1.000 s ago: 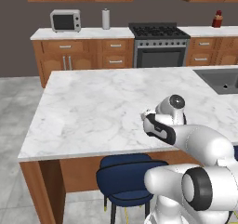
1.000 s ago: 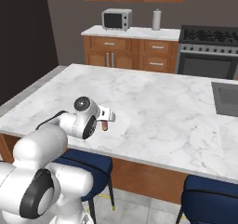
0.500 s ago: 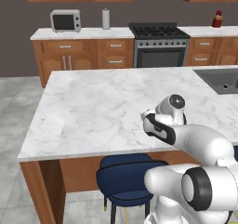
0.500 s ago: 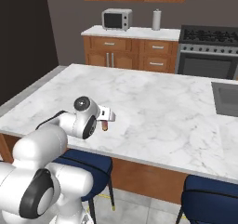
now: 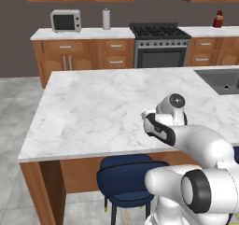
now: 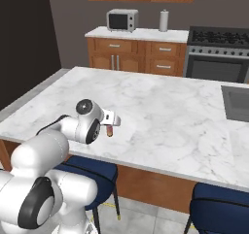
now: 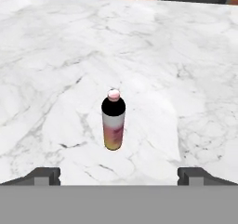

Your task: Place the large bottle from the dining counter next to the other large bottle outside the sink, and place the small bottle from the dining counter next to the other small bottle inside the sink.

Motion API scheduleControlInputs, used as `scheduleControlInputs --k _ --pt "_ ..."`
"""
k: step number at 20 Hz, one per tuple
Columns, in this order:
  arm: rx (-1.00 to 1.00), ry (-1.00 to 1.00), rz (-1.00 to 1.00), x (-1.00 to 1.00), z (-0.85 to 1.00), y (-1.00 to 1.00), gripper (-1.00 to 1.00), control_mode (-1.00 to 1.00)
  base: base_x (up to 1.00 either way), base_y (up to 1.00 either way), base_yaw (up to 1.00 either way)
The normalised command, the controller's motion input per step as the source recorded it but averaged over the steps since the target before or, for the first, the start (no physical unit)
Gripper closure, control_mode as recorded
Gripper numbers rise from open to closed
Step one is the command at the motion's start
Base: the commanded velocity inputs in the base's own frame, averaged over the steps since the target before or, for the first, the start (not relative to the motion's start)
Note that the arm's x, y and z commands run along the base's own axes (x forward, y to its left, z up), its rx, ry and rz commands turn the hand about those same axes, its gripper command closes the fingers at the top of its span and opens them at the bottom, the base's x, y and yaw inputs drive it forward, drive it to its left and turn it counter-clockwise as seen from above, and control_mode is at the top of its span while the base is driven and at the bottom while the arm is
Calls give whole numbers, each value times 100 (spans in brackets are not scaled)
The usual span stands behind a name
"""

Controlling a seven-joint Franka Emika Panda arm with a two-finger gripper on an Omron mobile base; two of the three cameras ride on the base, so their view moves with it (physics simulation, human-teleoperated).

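At the near long edge of the dining counter [image 5: 93,112], you see the gripper [image 7: 119,175] released, fingertips [image 7: 45,175] set wide apart and holding nothing. Just beyond them the small bottle [image 7: 113,120] stands upright on the marble, centred between the tips and not touched; from the right base camera it [image 6: 110,130] shows just beside the wrist. Farther along, at the counter's right end, the sink [image 5: 223,79] is recessed; its contents cannot be made out. On the back counter [image 5: 79,33] stand a microwave [image 5: 66,20] and a paper towel roll [image 5: 106,19].
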Motion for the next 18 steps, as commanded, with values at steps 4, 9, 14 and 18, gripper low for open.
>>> scheduleControlInputs --k 4,9,14,18 --pt "1 0 -2 5 0 0 -100 -100 0 0 0" --pt "3 0 -1 12 0 0 -100 -100 0 0 0" --pt "4 0 0 24 0 0 -100 -100 0 0 0" --pt "0 0 -1 18 0 0 -100 -100 0 0 0"
